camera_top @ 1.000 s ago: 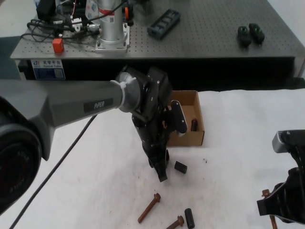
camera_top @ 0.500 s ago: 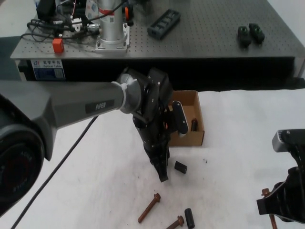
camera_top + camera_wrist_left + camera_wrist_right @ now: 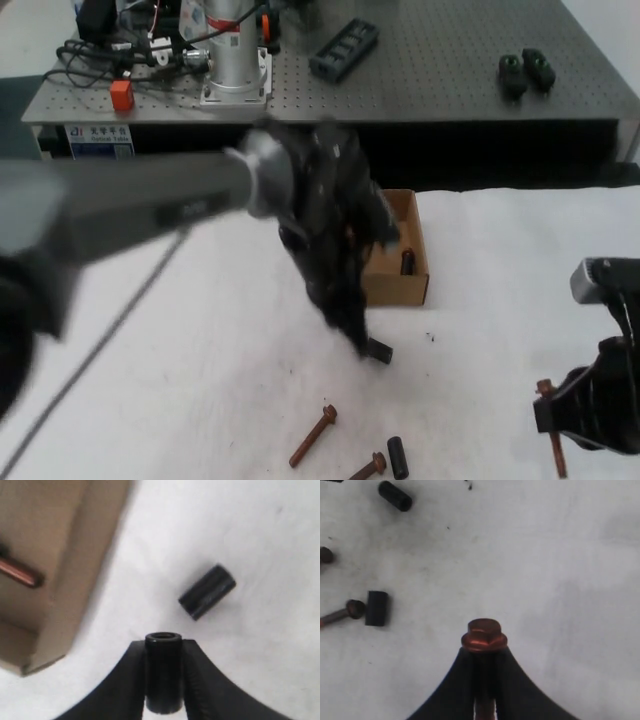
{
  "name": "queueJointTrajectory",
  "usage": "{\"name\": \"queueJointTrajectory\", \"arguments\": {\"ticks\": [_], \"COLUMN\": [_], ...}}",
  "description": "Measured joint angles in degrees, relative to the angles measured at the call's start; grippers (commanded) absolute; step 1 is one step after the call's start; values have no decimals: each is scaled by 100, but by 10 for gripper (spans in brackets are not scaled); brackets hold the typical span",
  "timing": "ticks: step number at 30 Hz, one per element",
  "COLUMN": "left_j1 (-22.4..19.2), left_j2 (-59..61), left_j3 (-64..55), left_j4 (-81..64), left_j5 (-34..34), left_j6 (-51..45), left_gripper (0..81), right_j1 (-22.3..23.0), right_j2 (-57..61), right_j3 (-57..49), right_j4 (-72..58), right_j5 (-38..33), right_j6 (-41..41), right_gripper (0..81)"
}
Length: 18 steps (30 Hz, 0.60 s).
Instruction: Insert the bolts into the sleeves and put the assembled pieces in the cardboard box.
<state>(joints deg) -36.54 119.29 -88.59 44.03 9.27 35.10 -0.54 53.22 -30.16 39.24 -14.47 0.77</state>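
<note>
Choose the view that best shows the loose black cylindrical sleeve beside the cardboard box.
Left wrist view: the black cylindrical sleeve lies close and whole. High view shows it small beside the left arm's fingers; right wrist view, far off.

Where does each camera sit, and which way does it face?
High view: behind the robot, facing forward and down over the cloth; left arm and right arm show.
Left wrist view: on the left wrist, facing the cloth; left gripper holds a sleeve.
Right wrist view: on the right wrist, facing the cloth; right gripper holds a bolt.
High and left wrist views share the cardboard box.
</note>
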Motion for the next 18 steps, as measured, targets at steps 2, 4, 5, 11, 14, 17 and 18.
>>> {"name": "queueJointTrajectory", "arguments": {"ticks": [2,4,5,11,14,17,18], "left_j1": [51,185,245,444,411,411,411], "left_j2": [-585,-1243,-1614,-3767,-4507,-4880,-5030], "left_j3": [104,375,550,3126,4254,4608,4660], "left_j4": [-165,-532,-711,-3301,-4982,-5808,-6024], "left_j5": [330,784,952,2286,3570,4323,4551], "left_j6": [-802,-1396,-1642,-2824,-3747,-4393,-4535], "left_gripper": [6,6,6,6,6,6,6], "right_j1": [0,0,0,0,229,663,798], "right_j2": [-166,-387,-511,-808,-714,-429,-332], "right_j3": [52,133,174,347,343,254,188], "right_j4": [-284,-848,-1198,-3530,-5163,-6579,-6750], "right_j5": [-131,-472,-621,-1752,-2038,-2309,-2367], "right_j6": [95,396,587,2438,3353,4180,4292], "right_gripper": [23,23,23,23,23,23,23]}}
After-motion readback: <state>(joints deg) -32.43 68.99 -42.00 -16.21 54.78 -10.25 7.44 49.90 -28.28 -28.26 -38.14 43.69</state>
